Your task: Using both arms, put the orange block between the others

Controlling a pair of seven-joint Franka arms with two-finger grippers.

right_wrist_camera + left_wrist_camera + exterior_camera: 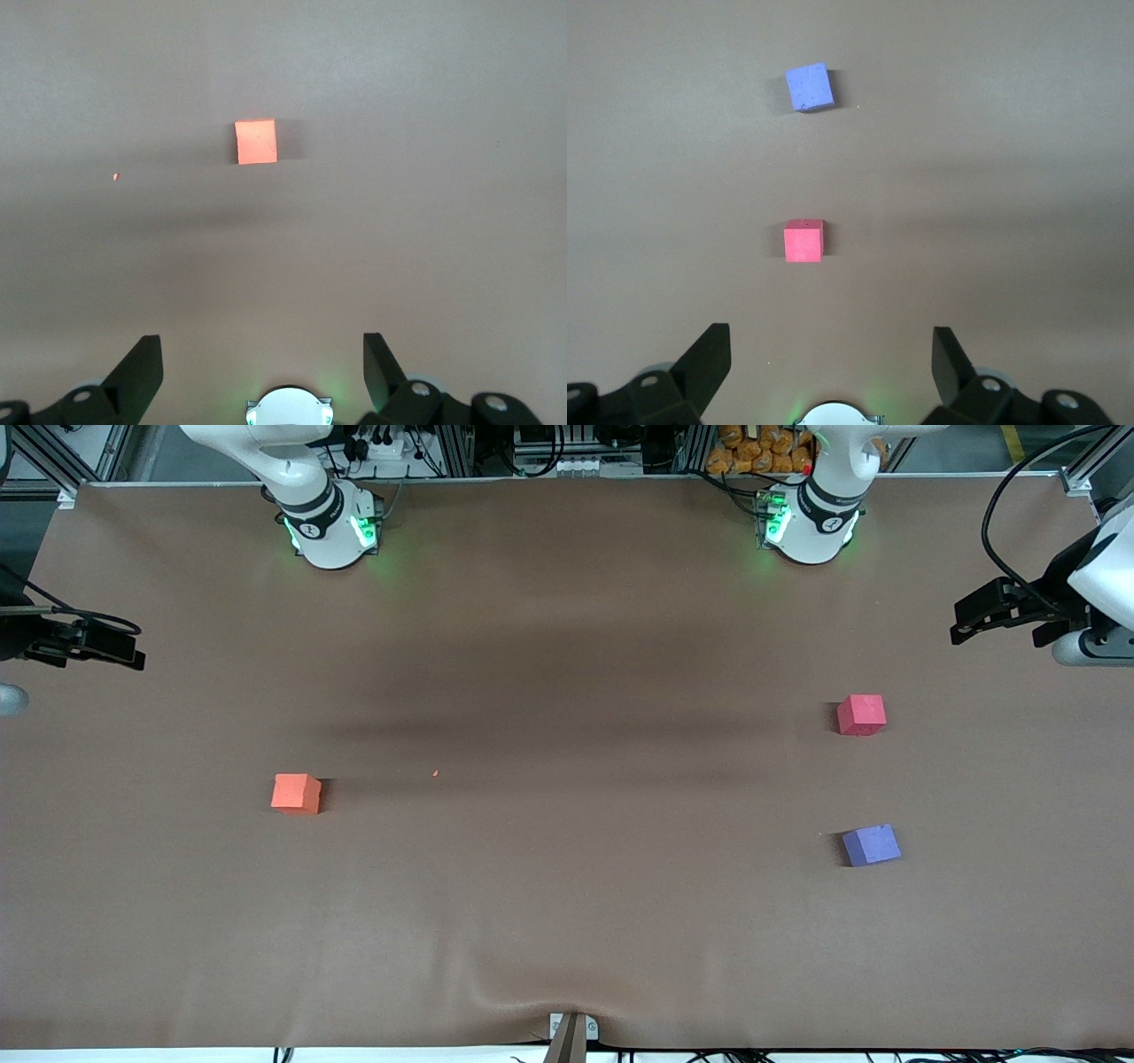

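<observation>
**Nothing held; the long carry is where I could slip**

Front view: my right gripper (133, 657) hangs at nine o'clock over the table's edge at the right arm's end, my left gripper (961, 631) at about two o'clock over the left arm's end. Both wait, holding nothing. The small matte orange foam cube (296, 794) sits on the brown tablecloth (567, 921) at about eight o'clock, well apart from the other two. The matte red-pink cube (861, 715) lies at three o'clock; the matte purple cube (872, 845) at four o'clock, nearer the camera. My count: three cubes, one of each colour, two arms, plus one tiny orange crumb (435, 773) near the orange cube.

Left wrist view: my fingertips (709, 354) stand wide apart, empty. The red-pink cube (803, 241) is at centre, the purple cube (810, 88) at twelve o'clock. I judge the gap between them modest; a skewed release could knock either cube.

Right wrist view: fingertips (142, 354) spread, empty, with the orange cube (256, 142) at twelve o'clock. Soft foam may squash or twist if pinched off-centre, and a handover between my arms could drop it.
</observation>
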